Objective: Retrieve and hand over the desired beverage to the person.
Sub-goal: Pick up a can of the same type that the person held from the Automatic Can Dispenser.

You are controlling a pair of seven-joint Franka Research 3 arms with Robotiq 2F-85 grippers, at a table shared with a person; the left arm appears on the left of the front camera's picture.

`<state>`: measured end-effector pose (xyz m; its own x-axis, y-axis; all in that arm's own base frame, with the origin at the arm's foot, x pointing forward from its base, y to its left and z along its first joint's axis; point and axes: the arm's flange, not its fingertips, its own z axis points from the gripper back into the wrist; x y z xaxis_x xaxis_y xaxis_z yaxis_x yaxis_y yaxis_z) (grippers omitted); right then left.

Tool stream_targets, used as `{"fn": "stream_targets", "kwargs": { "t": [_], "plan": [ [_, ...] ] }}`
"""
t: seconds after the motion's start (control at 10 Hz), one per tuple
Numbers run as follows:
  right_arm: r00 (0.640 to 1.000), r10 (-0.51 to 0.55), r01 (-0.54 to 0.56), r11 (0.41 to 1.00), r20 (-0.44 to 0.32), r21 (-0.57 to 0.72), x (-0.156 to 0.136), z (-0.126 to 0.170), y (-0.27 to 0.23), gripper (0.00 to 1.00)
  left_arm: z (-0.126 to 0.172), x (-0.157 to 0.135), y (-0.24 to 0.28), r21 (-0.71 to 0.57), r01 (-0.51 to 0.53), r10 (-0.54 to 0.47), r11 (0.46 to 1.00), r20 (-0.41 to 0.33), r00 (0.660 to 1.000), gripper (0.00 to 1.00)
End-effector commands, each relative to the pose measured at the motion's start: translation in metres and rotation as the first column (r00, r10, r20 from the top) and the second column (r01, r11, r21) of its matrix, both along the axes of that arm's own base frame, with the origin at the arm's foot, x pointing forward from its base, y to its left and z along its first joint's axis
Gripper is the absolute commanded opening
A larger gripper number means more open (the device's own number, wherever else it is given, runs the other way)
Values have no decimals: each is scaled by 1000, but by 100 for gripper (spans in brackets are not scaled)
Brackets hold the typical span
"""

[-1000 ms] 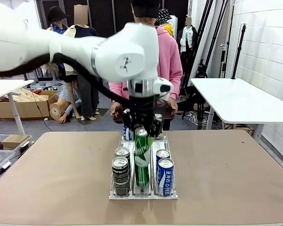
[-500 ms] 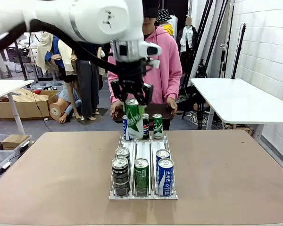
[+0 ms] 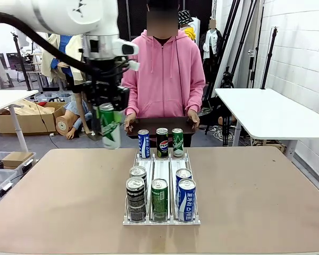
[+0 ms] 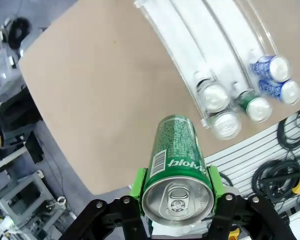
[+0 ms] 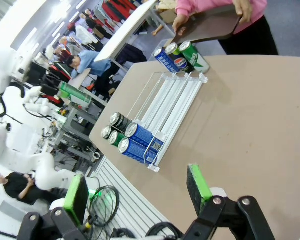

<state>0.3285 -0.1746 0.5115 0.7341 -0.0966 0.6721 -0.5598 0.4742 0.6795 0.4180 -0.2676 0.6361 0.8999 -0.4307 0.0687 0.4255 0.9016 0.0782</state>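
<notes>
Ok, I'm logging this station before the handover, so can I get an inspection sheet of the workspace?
Surface: brown table carrying a clear rack.
Job's things: green can held aloft left of the rack; eight cans in its lanes; person holds a dark tray at the far edge.
Clutter: nothing seen.
Grippers: left hand shut on the green can; right hand open, empty.
Cables: black cable along the left arm; coils on the floor.
Surroundings: white table, cardboard box.

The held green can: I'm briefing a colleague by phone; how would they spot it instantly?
Start at the brown table with its clear can rack in the middle. Left of the rack's far end, the left tool holds a green can near its top. Unlike the racked cans, it hangs in the air.
</notes>
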Motion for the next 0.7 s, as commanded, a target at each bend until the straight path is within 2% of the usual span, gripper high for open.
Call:
{"fn": "stream_targets", "kwargs": {
  "t": [0.0, 0.3, 0.6],
  "plan": [
    [1000, 0, 0, 1000, 17, 27, 1, 1, 0, 100, -9, -14, 44, 2, -15, 15, 1000, 6, 1000, 0],
    [1000, 0, 0, 1000, 17, 27, 1, 1, 0, 100, -19, -24, 112, -11, -72, 72, 997, 18, 997, 0],
    [1000, 0, 0, 1000, 17, 27, 1, 1, 0, 100, -22, -29, 157, -63, -128, 130, 990, 18, 991, 0]
  ]
}}
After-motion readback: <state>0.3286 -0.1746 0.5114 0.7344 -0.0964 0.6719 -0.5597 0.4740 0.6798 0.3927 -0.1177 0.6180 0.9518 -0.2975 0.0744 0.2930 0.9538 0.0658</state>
